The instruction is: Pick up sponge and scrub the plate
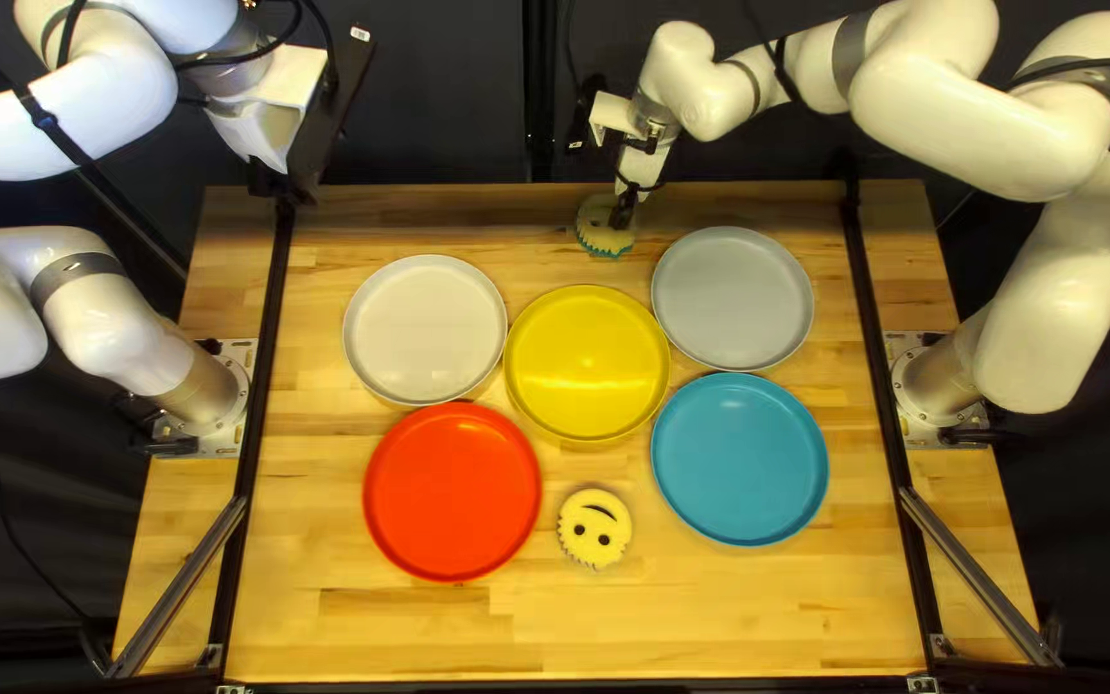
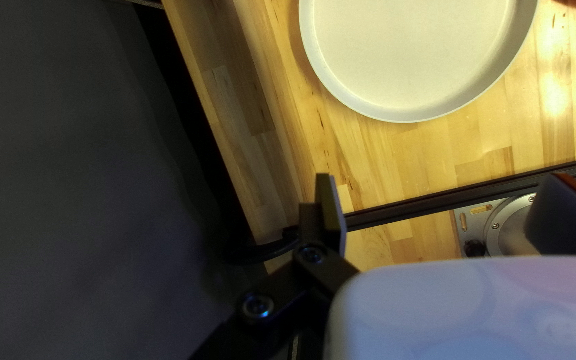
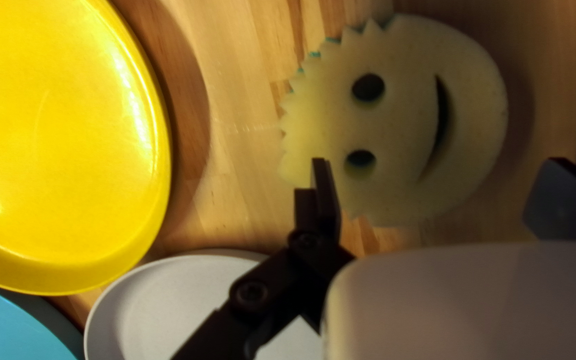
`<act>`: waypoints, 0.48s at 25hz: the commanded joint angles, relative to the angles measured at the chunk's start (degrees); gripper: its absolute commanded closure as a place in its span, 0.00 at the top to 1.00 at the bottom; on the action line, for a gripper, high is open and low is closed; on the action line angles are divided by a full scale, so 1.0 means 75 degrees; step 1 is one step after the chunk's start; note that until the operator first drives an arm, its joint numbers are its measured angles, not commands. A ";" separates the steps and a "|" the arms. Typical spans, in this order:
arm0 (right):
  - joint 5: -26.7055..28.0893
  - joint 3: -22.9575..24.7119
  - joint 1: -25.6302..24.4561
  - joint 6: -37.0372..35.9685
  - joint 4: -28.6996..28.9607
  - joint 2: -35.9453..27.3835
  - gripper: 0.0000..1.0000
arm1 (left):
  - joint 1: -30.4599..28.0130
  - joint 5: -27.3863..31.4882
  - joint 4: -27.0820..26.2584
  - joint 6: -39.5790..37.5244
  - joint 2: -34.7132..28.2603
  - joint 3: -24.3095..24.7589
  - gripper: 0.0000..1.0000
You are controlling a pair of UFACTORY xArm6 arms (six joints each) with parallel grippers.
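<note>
Red plate (image 1: 452,492) lies nearest the camera, and just beside it is one smiling sponge (image 1: 595,530). Near the far edge of the pale wooden table (image 1: 555,630), a second sponge (image 1: 598,234) rests under the right gripper (image 1: 628,212), whose fingers stand apart, released. Left gripper (image 1: 281,189) is also spread wide. Behind hangs dark curtain (image 1: 440,90); one small label (image 1: 360,34) is too small for reading.

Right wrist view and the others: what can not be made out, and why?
- Right wrist view: yellow plate, blue plate and gray plate, cut off by the edge.
- Top left view: part of the far sponge, behind the right gripper.
- Left wrist view: part of the white plate, cut off by the edge.
</note>
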 commanded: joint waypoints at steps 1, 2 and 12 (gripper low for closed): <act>0.0014 -0.0099 0.0016 0.0031 -0.0006 0.0133 1.00 | 0.0000 0.0000 0.0000 0.0000 0.0000 0.0000 1.00; 0.0004 -0.0121 0.0019 0.0025 0.0002 0.0179 1.00 | 0.0000 0.0000 0.0000 0.0000 0.0000 0.0000 1.00; -0.0033 0.0001 -0.0050 -0.0054 0.0026 0.0193 1.00 | 0.0000 0.0000 0.0000 0.0000 0.0000 0.0000 1.00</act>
